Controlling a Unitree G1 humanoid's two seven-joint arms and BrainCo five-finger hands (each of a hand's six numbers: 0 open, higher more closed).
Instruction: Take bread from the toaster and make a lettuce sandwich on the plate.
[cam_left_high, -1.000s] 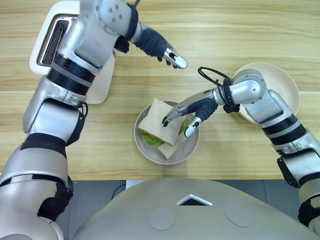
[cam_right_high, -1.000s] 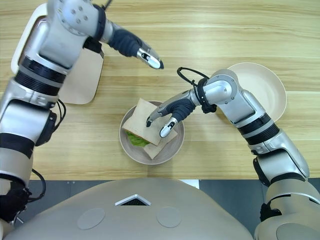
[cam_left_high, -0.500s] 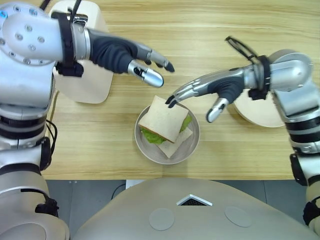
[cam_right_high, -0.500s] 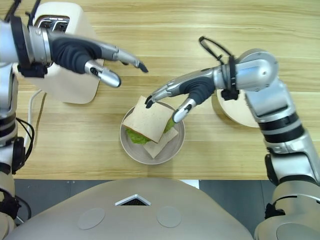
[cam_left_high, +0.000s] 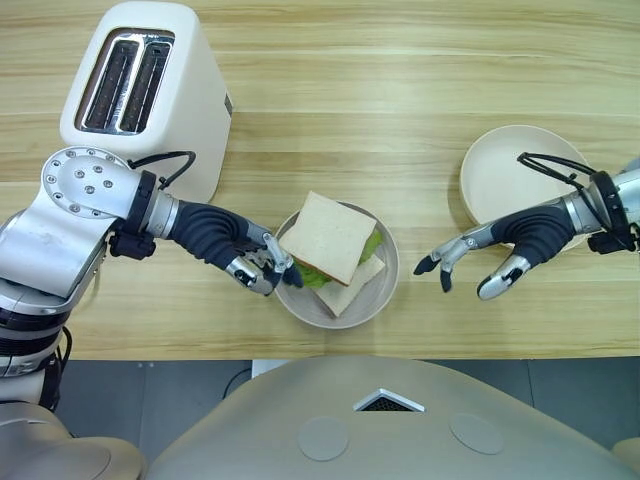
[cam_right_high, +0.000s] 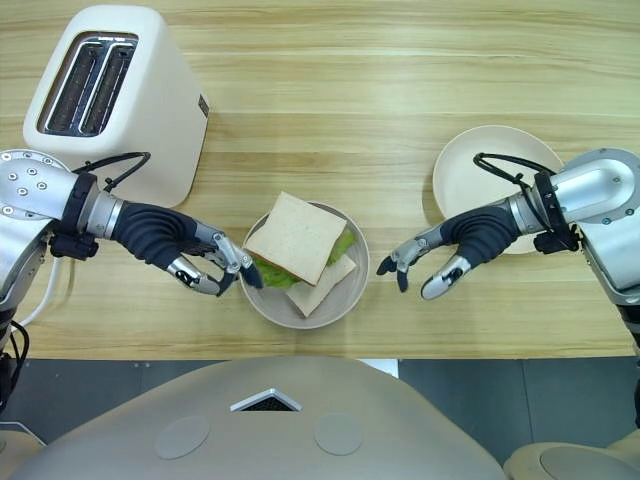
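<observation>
I see my left hand (cam_left_high: 250, 264), loosely curled, at the plate's edge, and right hand (cam_left_high: 492, 258), spread, drawn back from it, both empty: the sandwich (cam_left_high: 328, 237) looks finished.

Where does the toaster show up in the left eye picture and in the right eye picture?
Left eye view: the toaster is at upper left, slots up.
Right eye view: the toaster is at upper left again, closer to the left edge.
Shared landmark: the plate holding the sandwich, lower right of it in both.
</observation>
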